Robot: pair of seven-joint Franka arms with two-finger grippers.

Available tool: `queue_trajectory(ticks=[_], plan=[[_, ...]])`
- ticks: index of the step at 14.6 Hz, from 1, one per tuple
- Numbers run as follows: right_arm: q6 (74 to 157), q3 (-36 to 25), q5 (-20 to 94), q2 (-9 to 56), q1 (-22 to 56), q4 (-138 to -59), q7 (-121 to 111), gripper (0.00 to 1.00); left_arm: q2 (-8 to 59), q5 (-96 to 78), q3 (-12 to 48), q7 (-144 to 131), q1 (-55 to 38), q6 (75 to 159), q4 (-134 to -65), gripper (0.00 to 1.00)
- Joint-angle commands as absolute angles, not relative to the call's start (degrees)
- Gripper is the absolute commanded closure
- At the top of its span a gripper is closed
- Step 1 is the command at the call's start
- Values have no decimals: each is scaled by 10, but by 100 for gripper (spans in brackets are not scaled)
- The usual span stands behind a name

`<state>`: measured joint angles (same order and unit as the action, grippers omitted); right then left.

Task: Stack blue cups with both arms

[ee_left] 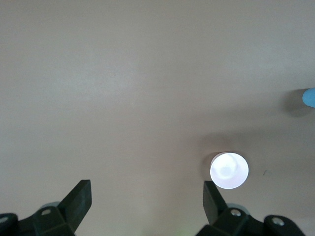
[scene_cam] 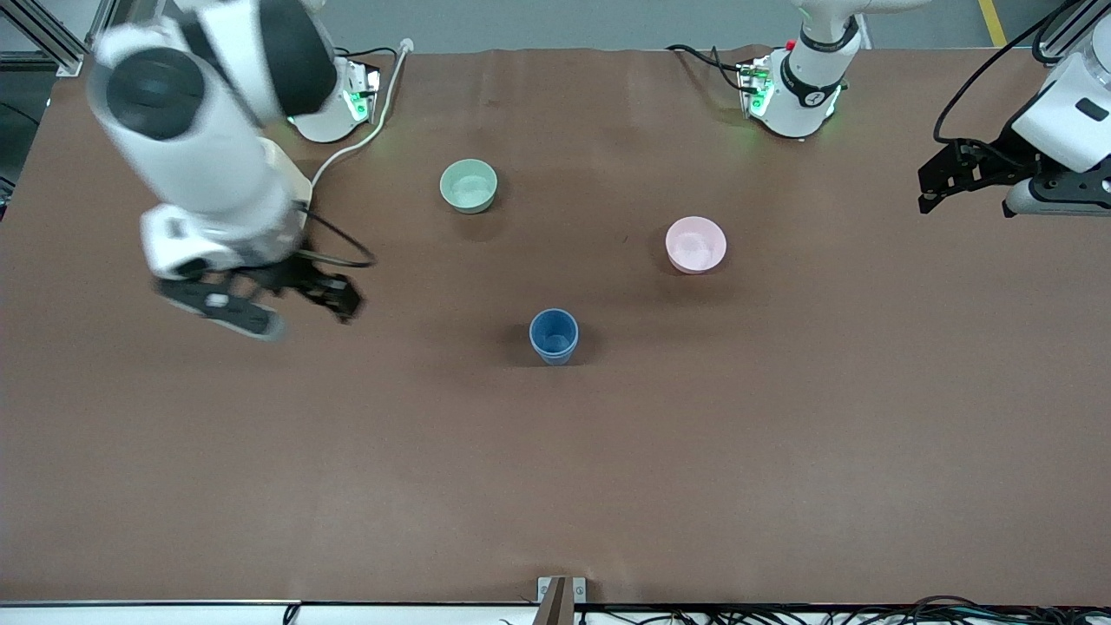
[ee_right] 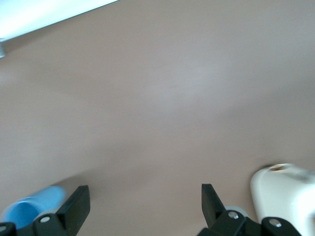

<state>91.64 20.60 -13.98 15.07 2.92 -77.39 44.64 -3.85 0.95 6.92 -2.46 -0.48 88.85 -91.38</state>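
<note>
Front view: brown table [scene_cam: 781,434]; blue cups [scene_cam: 554,335] nested upright mid-table, mouth up, nearer the camera than green bowl [scene_cam: 469,186] and pink bowl [scene_cam: 695,244], both apparently empty. Left wrist view: left gripper [ee_left: 147,196] spread, unladen, over the table; right wrist view: right gripper [ee_right: 145,201] likewise spread, cups [ee_right: 34,209] blurred beside one finger

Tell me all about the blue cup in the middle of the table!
The blue cups look already stacked: one plain matte blue plastic tumbler sits inside the other, showing a doubled rim. The stack stands upright, open end up, on the brown table, nearer the front camera than the pale green bowl and pink bowl. It tapers toward its base. Nothing touches it except the table; neither hand is near it.
</note>
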Motion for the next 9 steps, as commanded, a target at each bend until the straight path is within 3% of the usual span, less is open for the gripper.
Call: queue_trajectory(ticks=[1,5,9], plan=[[894,127,-102,100,29,-804,346,0,-46,-1,68,-32,-2,889,-917,0],[870,-6,-41,56,28,-807,179,0,-46,0,68,-34,-2,889,-915,0],[819,-61,-37,15,23,-814,57,0,-41,1,68,-28,-2,890,-910,0]])
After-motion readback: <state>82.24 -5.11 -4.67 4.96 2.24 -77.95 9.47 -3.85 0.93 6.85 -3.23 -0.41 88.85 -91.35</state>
